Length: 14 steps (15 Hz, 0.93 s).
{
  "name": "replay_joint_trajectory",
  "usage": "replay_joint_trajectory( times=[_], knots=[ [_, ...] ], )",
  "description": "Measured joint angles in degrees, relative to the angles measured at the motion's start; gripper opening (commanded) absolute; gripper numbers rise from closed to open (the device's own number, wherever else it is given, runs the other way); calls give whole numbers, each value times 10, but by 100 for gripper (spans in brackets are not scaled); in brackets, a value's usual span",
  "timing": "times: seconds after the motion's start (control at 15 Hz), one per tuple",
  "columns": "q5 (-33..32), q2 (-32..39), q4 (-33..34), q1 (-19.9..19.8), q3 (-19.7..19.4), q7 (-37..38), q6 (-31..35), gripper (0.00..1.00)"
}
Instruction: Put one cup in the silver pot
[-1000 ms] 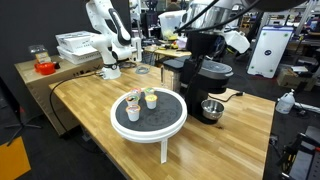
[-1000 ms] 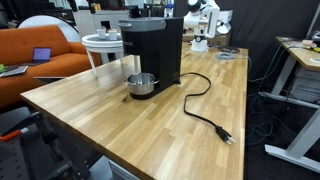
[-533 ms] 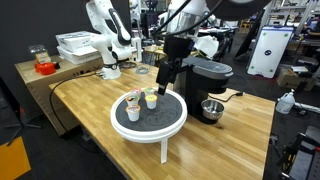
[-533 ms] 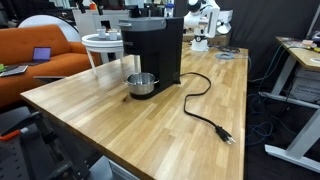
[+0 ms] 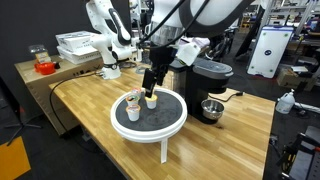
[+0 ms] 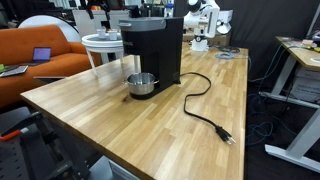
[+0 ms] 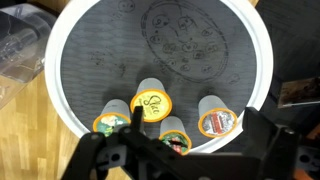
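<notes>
The tool (image 5: 150, 84) hung with its jaws spread wide and empty, seemingly straight above the cup (image 5: 151, 99), though the crowding made that hard to judge. The cup stood upright on the round white stand (image 5: 120, 126). The silver pot (image 5: 211, 108) sat well apart, on the base of the coffee machine (image 5: 205, 75).

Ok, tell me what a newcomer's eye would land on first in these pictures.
The robot arm dominates the scene. It hangs with open jaws just above the little cups clustered on the round white tray. Next to the tray on the wooden table stands the black coffee machine with the silver pot on its base, and a black power cord trails across the wood.
</notes>
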Motion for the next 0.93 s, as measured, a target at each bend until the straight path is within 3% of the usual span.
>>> replay_joint_trajectory(
  times=[0.27, 0.93],
  knots=[
    [-36, 11, 19, 11, -18, 28, 0, 100],
    [-47, 18, 11, 30, -27, 78, 0, 100]
  ],
)
